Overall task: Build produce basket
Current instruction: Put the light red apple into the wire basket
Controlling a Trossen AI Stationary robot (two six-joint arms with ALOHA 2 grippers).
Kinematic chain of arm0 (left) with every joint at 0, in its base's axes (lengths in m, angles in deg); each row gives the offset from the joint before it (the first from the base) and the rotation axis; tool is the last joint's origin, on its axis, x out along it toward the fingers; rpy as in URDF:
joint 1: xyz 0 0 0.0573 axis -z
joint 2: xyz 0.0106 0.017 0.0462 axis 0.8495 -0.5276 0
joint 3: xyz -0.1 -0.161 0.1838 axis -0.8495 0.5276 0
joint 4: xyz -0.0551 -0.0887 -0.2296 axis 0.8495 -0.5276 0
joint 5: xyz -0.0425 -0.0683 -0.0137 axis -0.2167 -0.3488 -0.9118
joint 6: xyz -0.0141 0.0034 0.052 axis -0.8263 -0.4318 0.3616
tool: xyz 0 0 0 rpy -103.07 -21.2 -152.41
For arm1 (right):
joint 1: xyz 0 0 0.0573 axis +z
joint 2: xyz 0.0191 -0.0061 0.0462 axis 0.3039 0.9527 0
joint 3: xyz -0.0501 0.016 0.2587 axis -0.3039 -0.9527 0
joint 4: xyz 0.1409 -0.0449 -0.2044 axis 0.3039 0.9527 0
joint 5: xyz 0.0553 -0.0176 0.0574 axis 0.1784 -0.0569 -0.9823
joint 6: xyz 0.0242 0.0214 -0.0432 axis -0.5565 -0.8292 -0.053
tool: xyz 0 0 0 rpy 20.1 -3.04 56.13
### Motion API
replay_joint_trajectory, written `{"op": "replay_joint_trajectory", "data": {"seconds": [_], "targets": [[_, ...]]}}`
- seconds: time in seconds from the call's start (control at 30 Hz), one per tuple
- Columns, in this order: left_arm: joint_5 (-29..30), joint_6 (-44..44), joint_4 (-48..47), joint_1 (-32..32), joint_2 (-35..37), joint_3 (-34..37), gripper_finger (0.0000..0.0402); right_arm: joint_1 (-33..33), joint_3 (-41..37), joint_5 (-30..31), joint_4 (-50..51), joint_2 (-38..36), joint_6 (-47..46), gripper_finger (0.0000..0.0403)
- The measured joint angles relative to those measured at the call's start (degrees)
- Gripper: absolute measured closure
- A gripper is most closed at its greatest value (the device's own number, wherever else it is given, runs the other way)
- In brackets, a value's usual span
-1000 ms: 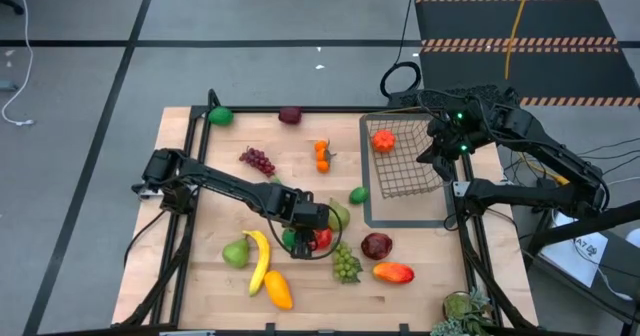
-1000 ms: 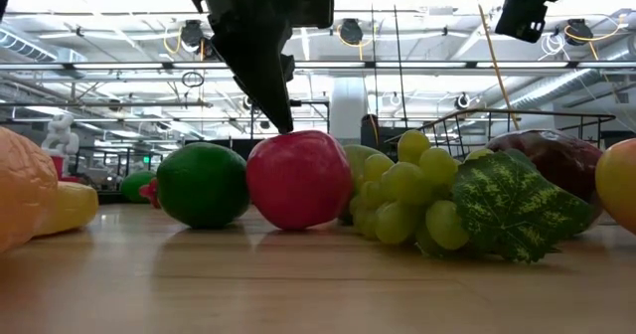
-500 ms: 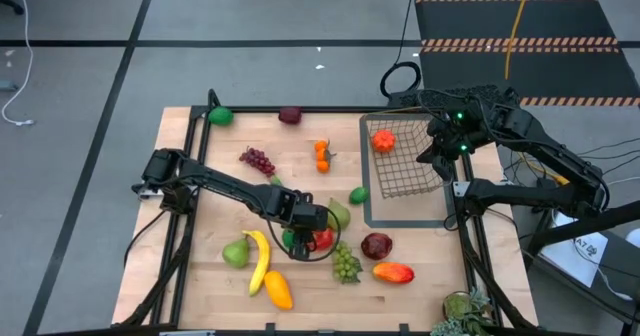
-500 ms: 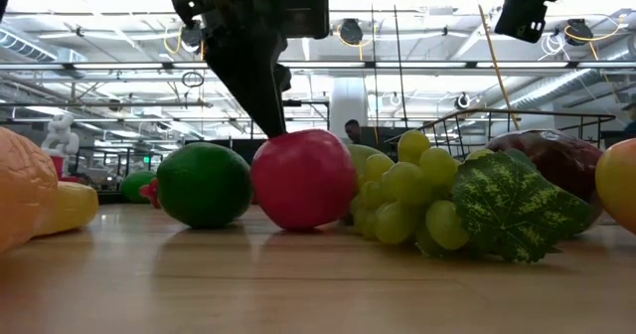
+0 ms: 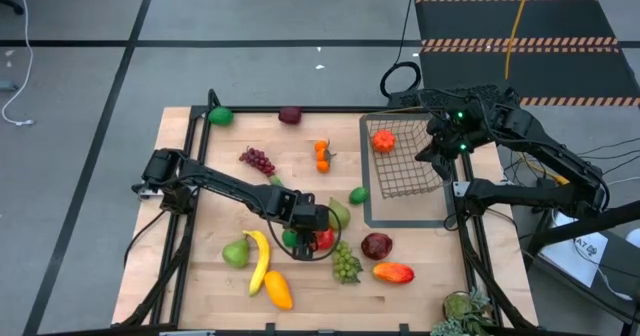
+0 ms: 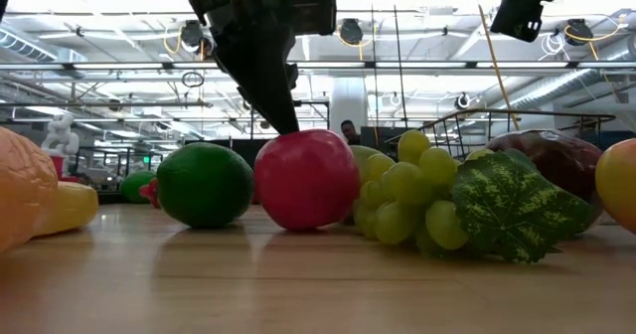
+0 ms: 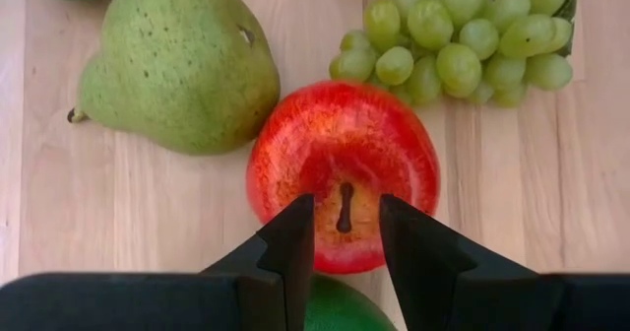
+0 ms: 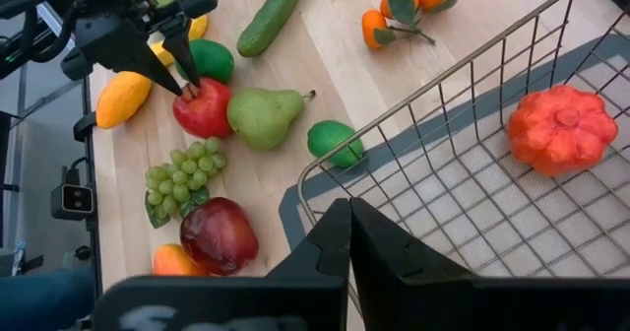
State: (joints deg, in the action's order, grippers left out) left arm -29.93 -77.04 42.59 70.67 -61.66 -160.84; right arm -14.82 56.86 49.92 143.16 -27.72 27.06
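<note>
The left pincer (image 7: 345,237) stands over the red apple (image 7: 343,173) on the table (image 5: 190,176), its narrow gap around the stem, not yet pinching. It should close straight on the stem. The basket (image 5: 405,161) is well apart, beside the right pincer (image 8: 349,234), which is pressed together.

No legible text, labels, brands or numbers anywhere. White paper sheet (image 5: 585,253) right of the counter (image 5: 200,176) carries dark print, too small to read. Striped floor tape (image 5: 520,44): pattern only, no lettering.
</note>
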Motion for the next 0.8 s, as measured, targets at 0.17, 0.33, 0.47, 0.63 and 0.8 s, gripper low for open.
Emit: {"op": "replay_joint_trajectory", "data": {"seconds": [0.17, 0.33, 0.47, 0.63, 0.8], "targets": [[0.0, -0.3, 0.7, 0.0, 0.0, 0.0, 0.0284, 0.0, 0.0, 0.0, 0.0, 0.0, 0.0, 0.0403], [0.0, 0.6, 0.6, 0.0, 0.0, 0.3, 0.0284, 0.0, 0.0, 0.0, 0.0, 0.0, 0.1, 0.0403], [0.0, 0.5, 0.7, 0.0, 0.1, 1.1, 0.0284, 0.0, 0.0, 0.0, 0.0, 0.0, 0.2, 0.0403], [0.2, 0.5, 1.7, 0.0, 0.2, 1.2, 0.0284, 0.0, 0.0, 0.0, 0.0, 0.0, 0.2, 0.0403], [0.0, 0.9, 2.0, 0.0, 0.2, 1.2, 0.032, 0.0, 0.0, 0.0, 0.0, 0.0, 0.3, 0.0403]]}}
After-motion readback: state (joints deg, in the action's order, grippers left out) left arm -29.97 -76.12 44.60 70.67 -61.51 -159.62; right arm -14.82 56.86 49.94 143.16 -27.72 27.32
